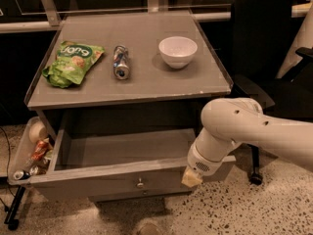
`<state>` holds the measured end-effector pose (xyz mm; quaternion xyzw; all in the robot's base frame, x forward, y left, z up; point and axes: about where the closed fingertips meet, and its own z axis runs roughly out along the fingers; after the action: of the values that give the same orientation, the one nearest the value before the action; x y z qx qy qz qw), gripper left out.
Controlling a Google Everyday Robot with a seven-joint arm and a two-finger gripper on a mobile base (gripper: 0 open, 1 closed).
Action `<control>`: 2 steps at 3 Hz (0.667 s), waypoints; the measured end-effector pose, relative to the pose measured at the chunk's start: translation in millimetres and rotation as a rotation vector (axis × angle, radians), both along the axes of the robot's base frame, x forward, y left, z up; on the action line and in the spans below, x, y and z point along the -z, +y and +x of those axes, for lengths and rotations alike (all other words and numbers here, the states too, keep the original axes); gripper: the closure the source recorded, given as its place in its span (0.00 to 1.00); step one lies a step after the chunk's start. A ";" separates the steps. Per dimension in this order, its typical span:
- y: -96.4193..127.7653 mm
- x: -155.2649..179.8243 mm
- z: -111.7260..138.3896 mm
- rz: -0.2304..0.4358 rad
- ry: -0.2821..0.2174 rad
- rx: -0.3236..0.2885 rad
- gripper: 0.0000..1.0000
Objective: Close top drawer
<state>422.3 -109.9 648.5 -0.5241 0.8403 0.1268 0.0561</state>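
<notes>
The top drawer (112,177) is a wide grey wooden drawer, pulled open under the tabletop, and its inside shows nothing in it. Its front panel carries a small round metal knob (140,183) at centre. My gripper (191,178) is at the end of the white arm (244,131), low at the drawer front's right end, level with the front panel. Its white body and pale tip show against the panel.
On the grey tabletop (146,77) lie a green snack bag (72,61), a can on its side (121,61) and a white bowl (178,50). A side bin (29,153) with cans and packets hangs at the left. A black office chair (264,48) stands at the right.
</notes>
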 end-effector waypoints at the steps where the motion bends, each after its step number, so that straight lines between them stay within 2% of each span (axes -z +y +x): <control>1: 0.0 0.0 0.0 0.000 0.000 0.000 0.12; 2: 0.0 0.0 0.0 0.000 0.000 0.000 0.00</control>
<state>422.3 -109.9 648.5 -0.5241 0.8403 0.1268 0.0561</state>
